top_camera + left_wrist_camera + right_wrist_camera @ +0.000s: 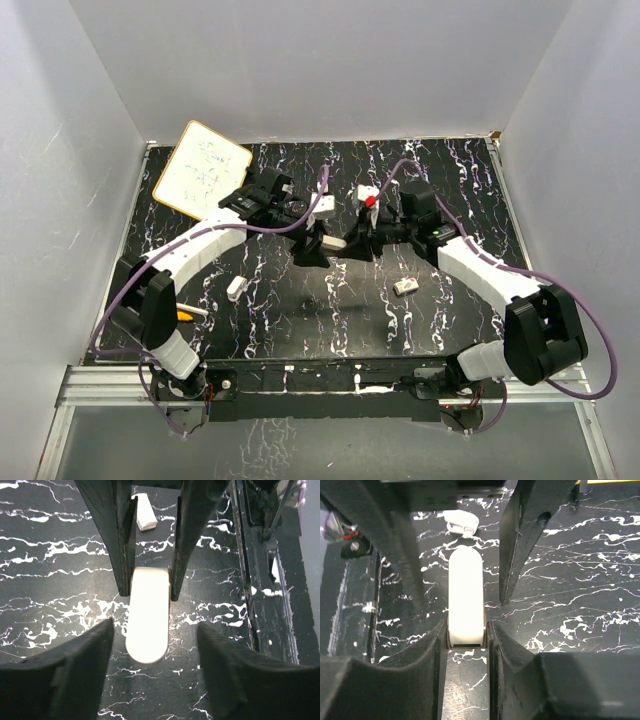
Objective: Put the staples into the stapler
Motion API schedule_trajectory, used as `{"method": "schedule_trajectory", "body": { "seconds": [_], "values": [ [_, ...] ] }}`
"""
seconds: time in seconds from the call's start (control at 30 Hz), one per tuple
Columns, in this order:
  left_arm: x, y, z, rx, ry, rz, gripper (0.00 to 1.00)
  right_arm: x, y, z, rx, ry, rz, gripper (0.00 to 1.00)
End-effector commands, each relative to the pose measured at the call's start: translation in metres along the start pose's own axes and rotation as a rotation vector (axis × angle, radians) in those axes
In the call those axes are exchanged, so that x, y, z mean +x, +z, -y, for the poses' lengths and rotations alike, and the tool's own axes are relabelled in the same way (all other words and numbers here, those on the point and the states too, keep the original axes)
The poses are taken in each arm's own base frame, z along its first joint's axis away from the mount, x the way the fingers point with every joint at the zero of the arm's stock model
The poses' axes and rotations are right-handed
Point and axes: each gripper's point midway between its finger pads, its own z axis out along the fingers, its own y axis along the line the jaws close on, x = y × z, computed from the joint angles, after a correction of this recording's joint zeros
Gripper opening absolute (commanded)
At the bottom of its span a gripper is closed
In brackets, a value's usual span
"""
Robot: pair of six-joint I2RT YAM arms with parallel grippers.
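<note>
Two tools face each other tip to tip over the surface, and the white stapler lies between them. The right tool is closed on the stapler's square end, with one finger against each long side. The left tool is wide open and holds nothing. The rounded end of the stapler reaches in between its fingers with a clear gap on each side, so it touches neither.

The relation I watch is the long axis. The stapler points straight from the right tool into the mouth of the left tool, on the centre line, and the left fingers would close across its narrow width. I judge the next step is for the left tool to close on this rounded end, and no sideways correction seems needed.

The staples box sits on the surface apart from both tools, behind the right tool's tips on the side of its own arm. From the left tool it is straight ahead, beyond the stapler. The right arm is nearer to it, but that tool is occupied. The stapler is lifted off the surface.
</note>
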Motion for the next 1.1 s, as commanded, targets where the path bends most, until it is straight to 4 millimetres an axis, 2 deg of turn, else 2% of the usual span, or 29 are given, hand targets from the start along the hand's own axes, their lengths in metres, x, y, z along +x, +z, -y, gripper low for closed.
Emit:
{"method": "schedule_trajectory", "body": {
  "seconds": [0.0, 0.1, 0.27, 0.57, 0.93, 1.07],
  "values": [
    [-0.04, -0.025, 0.01, -0.011, 0.044, 0.127, 0.74, -0.046, -0.021, 0.003, 0.022, -0.014, 0.136, 0.08],
    [-0.049, -0.036, 0.001, -0.023, 0.03, 0.192, 0.81, -0.058, -0.03, 0.005, 0.023, 0.028, 0.178, 0.08],
    [-0.063, -0.038, 0.0, 0.012, -0.01, 0.28, 0.8, -0.072, -0.035, 0.003, 0.001, 0.084, 0.237, 0.08],
    [-0.07, -0.033, 0.002, 0.06, -0.111, 0.354, 0.67, -0.073, -0.033, -0.001, -0.035, 0.092, 0.258, 0.08],
    [-0.071, -0.032, 0.007, 0.092, -0.129, 0.38, 0.47, -0.069, -0.033, 0.0, -0.032, 0.078, 0.256, 0.08],
    [-0.07, -0.03, 0.008, 0.106, -0.124, 0.382, 0.31, -0.066, -0.032, 0.0, -0.03, 0.07, 0.254, 0.08]
  ]
}}
